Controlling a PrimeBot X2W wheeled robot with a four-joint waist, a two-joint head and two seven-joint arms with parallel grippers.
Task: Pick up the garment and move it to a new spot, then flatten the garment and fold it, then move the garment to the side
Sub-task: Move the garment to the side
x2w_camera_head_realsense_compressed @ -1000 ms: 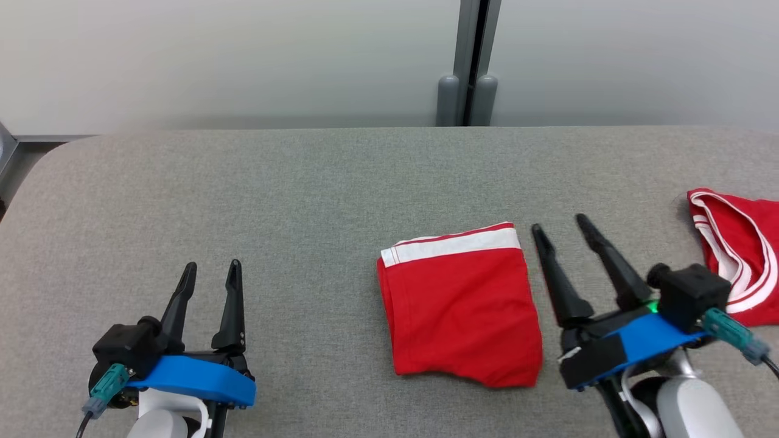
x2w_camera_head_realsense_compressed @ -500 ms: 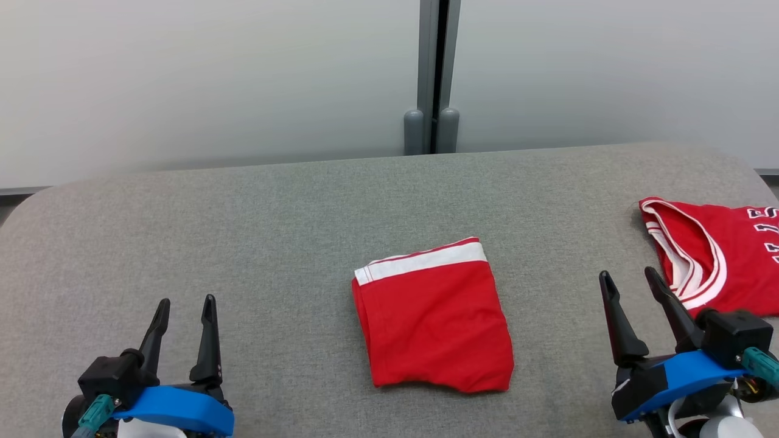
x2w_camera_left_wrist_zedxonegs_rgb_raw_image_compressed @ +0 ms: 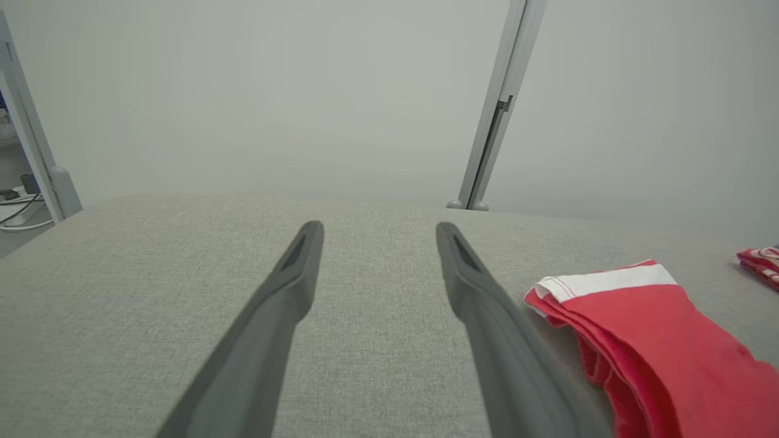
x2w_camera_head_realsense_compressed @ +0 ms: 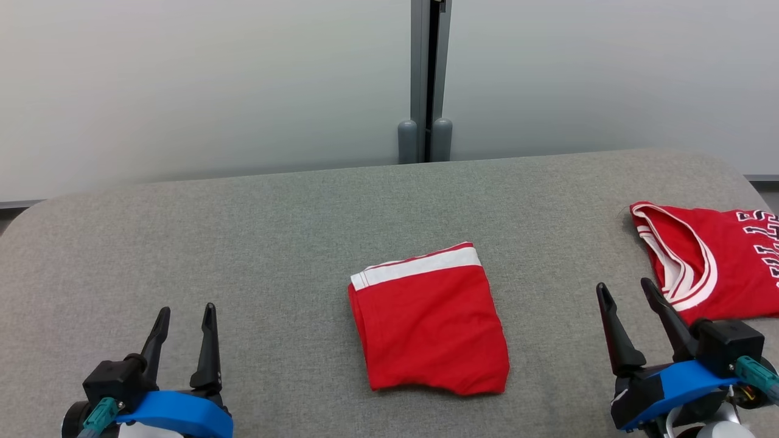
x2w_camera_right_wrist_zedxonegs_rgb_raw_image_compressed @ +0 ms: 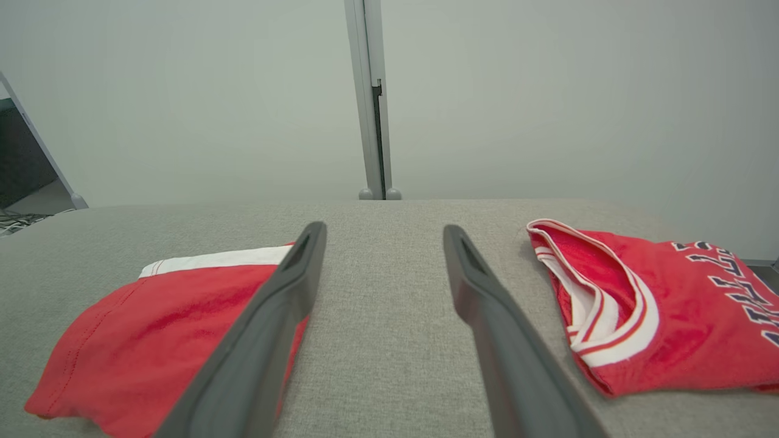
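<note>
- Black fingers of the left gripper (x2w_camera_head_realsense_compressed: 186, 309) stand apart with nothing between them; it hangs over the bare near-left part of the grey cloth table (x2w_camera_head_realsense_compressed: 243, 231), well apart from any clothing.
- The right gripper (x2w_camera_head_realsense_compressed: 623, 285) is also spread wide and empty. It sits at the near right, between the two red pieces, and touches neither of them.
- The folded garment (x2w_camera_head_realsense_compressed: 429, 328) lies flat in the middle of the table, nearer to the right gripper than to the left one. It looks already folded, so I judge that only the move to the side is left.
- A red jersey (x2w_camera_head_realsense_compressed: 712, 267) with white trim and dark letters lies at the far right, close to the right gripper.
- Risk: if the fingers catch only the top layer, the stack can open when it is lifted, and the fold is lost.
- Risk: if the garment is dragged and not lifted, the rough table cloth can hold back the lower layers and wrinkle them.
- Risk: a move to the right can put it on the jersey, because that side is already taken.
- The white band edge points away from the robot and the red hem points toward it. The shape is nearly square; its slightly longer axis runs from near to far, turned a little so that the band rises toward the right in the head view.
</note>
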